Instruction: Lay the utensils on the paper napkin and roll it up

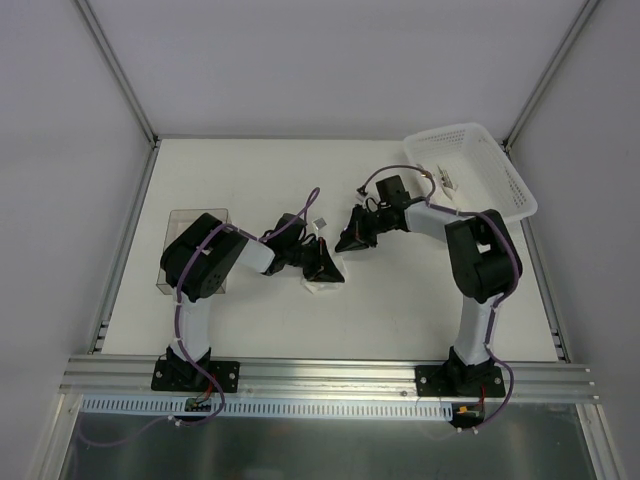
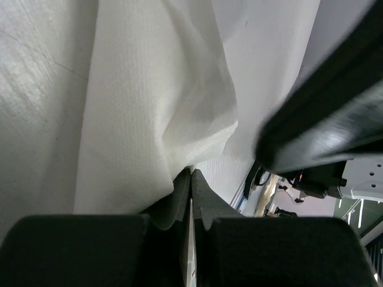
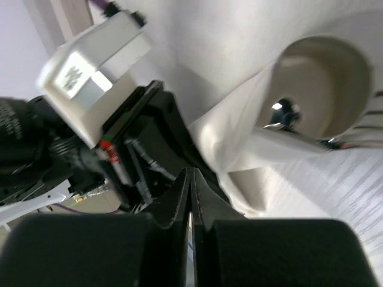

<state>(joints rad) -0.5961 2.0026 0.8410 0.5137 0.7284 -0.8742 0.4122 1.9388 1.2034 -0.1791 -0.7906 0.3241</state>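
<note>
Left hand (image 2: 191, 172) pinched shut on the paper napkin (image 2: 149, 119), right hand (image 3: 190, 172) closed beside its rolled end, utensils (image 3: 286, 113) inside

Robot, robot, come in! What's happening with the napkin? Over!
Left fingers shut, pinching paper napkin. Right fingers shut beside the roll. Napkin curled around utensils. Nothing seen in the way.

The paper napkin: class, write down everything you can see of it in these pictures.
The paper napkin is thin white paper with a fine embossed weave, rolled into a loose tube at the middle of the table. Through its open end a shiny utensil shows inside. The shut left gripper pinches a draped fold; the shut right gripper sits beside the roll's flap.
</note>
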